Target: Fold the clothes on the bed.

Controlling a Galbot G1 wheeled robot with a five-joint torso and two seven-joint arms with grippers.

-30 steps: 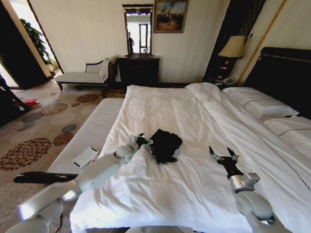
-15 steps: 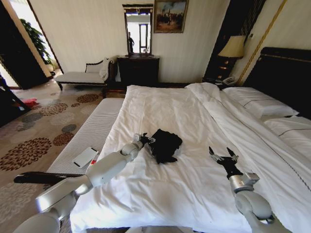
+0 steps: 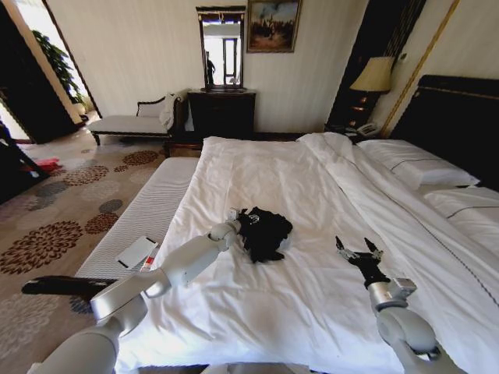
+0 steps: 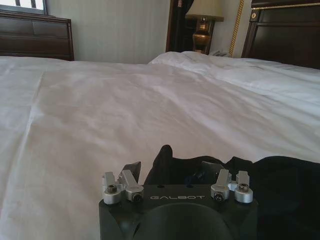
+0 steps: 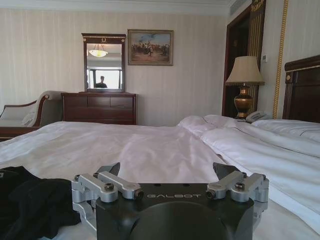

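At the left edge of the crumpled black T-shirt [image 3: 265,231], the left gripper [image 3: 244,217] has its jaws spread wide with dark fabric bunched between the fingers [image 4: 129,176], though I cannot tell whether they actually press on it. Off to the right and well apart from the shirt, the right gripper [image 3: 358,250] hovers low over the white duvet with its jaws likewise released and nothing between them. The shirt lies in a heap near the middle of the bed [image 3: 327,195], toward the side by the narrow white bench [image 3: 152,202].
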